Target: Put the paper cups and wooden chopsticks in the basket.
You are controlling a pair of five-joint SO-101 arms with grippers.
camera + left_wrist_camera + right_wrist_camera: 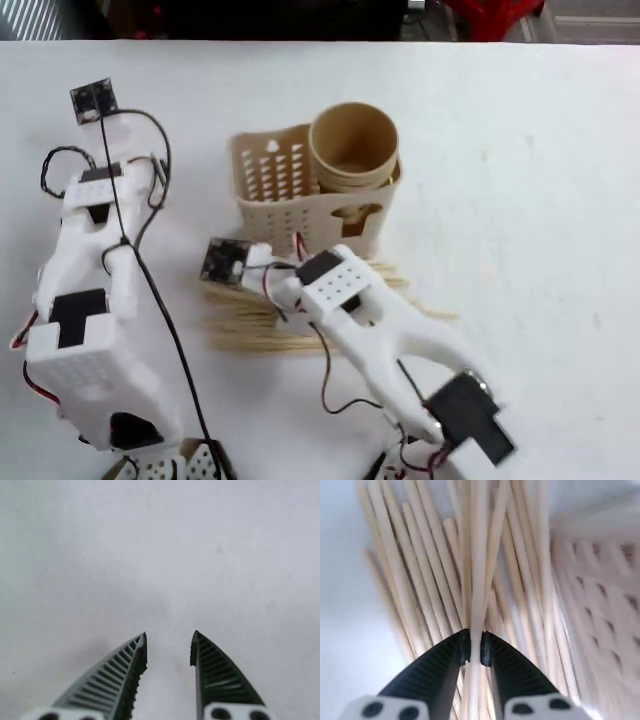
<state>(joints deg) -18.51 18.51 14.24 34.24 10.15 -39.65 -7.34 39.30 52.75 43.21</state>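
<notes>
the basket (275,185) is showing cream plastic patterned with rows of small holes. the paper cups (353,140) inside the basket are showing kraft tan. the wooden chopsticks (240,325) beside the basket are looking pale straw. the table (520,200) under the basket is gleaming white. the left gripper (170,635) is showing dark ribbed fingers (120,675).

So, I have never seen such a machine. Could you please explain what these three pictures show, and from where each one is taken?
These are two small white robot arms at a white table. The high view looks down from above. The other two pictures come from cameras on the wrists, so each shows its own arm's gripper. The left gripper is open above bare table. The right gripper is closed on some of the wooden chopsticks, which lie in a pile in front of the basket. The paper cups already stand stacked inside the basket.
</notes>
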